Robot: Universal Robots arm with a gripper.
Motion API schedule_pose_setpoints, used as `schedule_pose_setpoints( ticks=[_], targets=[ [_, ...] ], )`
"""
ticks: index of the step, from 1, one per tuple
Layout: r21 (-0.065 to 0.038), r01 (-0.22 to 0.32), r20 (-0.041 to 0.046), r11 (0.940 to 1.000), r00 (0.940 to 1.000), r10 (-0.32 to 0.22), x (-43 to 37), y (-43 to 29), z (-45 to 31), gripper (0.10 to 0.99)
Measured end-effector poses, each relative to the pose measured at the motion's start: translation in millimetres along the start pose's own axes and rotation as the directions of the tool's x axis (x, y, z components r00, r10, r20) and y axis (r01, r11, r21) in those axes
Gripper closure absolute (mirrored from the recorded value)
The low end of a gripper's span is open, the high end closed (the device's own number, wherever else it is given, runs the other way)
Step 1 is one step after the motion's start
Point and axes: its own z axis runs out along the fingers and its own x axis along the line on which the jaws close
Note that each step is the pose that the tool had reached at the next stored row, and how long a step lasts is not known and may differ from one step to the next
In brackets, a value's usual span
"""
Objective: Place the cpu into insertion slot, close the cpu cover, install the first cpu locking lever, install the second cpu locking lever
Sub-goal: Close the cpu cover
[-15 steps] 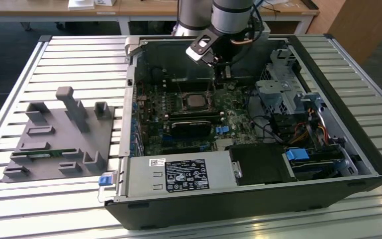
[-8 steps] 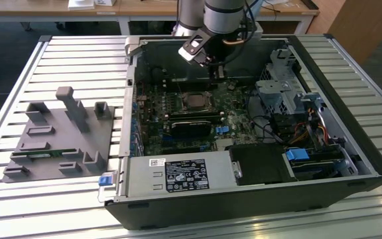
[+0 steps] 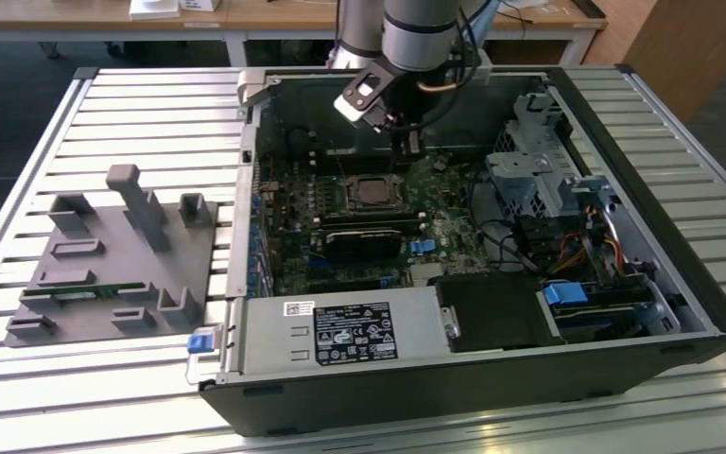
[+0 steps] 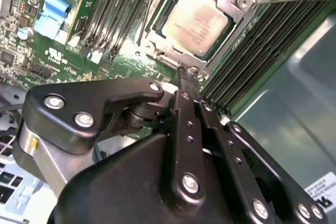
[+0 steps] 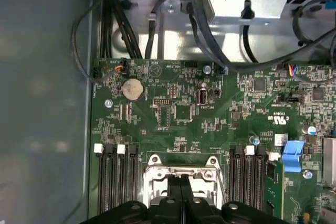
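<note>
Silvery cpu (image 4: 195, 20) sits under the lowered cpu cover (image 4: 239, 3); hand (image 4: 185, 73), fingers pressed together, empty, tips at cover's edge. Exterior view: cpu lies seven o'clock from hand.

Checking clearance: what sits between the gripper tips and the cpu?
In the second wrist view, the silver rim of the cpu cover lies between gripper and cpu.

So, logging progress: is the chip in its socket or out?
In. The chip lies flat under the metal cover frame, which is down around its edges.
</note>
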Motion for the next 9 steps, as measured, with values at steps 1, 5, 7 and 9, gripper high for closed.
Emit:
schedule_pose_setpoints(
  ticks=[1, 5, 7, 9],
  targets=[
    [0.003, 0.0, 0.0, 1.0, 1.0, 0.0, 0.0, -0.1, 0.5, 0.98],
    [0.005, 0.0, 0.0002, 1.0, 1.0, 0.0, 0.1, -5.3, 0.9, 0.98],
    [0.005, 0.0, 0.0, 1.0, 1.0, 0.0, 0.2, -9.6, 1.0, 0.98],
    [0.005, 0.0, 0.0, 1.0, 1.0, 0.0, 0.2, -13.1, 0.9, 0.98]
  ],
)
